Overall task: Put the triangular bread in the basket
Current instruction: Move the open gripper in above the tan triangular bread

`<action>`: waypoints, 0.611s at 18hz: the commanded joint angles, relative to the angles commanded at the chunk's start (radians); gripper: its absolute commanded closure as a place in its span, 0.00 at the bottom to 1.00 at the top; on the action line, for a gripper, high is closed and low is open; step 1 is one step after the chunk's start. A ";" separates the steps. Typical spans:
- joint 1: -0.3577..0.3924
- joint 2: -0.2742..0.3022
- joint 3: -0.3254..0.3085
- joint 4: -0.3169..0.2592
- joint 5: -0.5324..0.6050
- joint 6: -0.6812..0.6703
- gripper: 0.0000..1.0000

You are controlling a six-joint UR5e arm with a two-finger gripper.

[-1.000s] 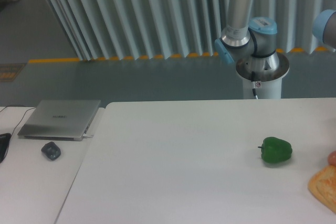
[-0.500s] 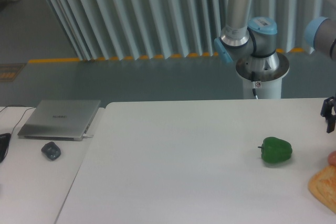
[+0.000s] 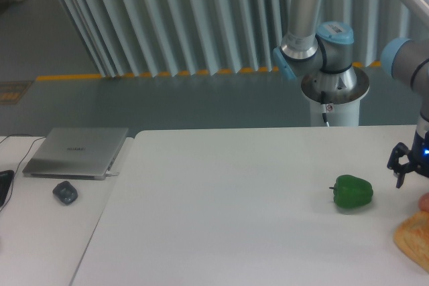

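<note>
The triangular bread (image 3: 415, 238) lies flat at the table's right edge, golden-orange with a paler crust, and is partly cut off by the frame. My gripper (image 3: 412, 175) hangs well above the table at the far right, above and behind the bread and right of the green pepper. Its left finger (image 3: 399, 173) stands well out from the wrist, so the jaws look open and empty; the other finger is cut off by the frame edge. The basket is out of view.
A green bell pepper (image 3: 353, 191) sits left of the gripper. A small pink-orange fruit (image 3: 424, 201) peeks in just behind the bread. The arm's base (image 3: 333, 92) stands behind the table. A laptop (image 3: 77, 151) and a mouse (image 3: 65, 192) lie on the left table.
The gripper, out of view one second ago, has come in from the right edge and moved down and left toward the table near the pepper and bread. The objects have not moved.
</note>
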State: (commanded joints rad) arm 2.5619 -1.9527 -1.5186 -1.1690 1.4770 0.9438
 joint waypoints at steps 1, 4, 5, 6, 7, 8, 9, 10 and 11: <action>-0.003 -0.008 0.000 0.005 0.006 -0.011 0.00; -0.003 -0.012 -0.003 0.005 0.016 -0.013 0.00; -0.003 -0.012 -0.005 0.005 0.016 -0.017 0.00; -0.003 -0.014 -0.005 0.009 0.017 -0.020 0.00; -0.003 -0.017 -0.005 0.014 0.025 -0.020 0.00; 0.000 -0.018 -0.005 0.014 0.034 -0.013 0.00; 0.001 -0.019 -0.005 0.014 0.035 -0.011 0.00; 0.001 -0.022 -0.005 0.015 0.035 -0.014 0.00; 0.001 -0.029 -0.005 0.018 0.037 -0.016 0.00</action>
State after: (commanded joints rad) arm 2.5633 -1.9818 -1.5232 -1.1505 1.5140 0.9281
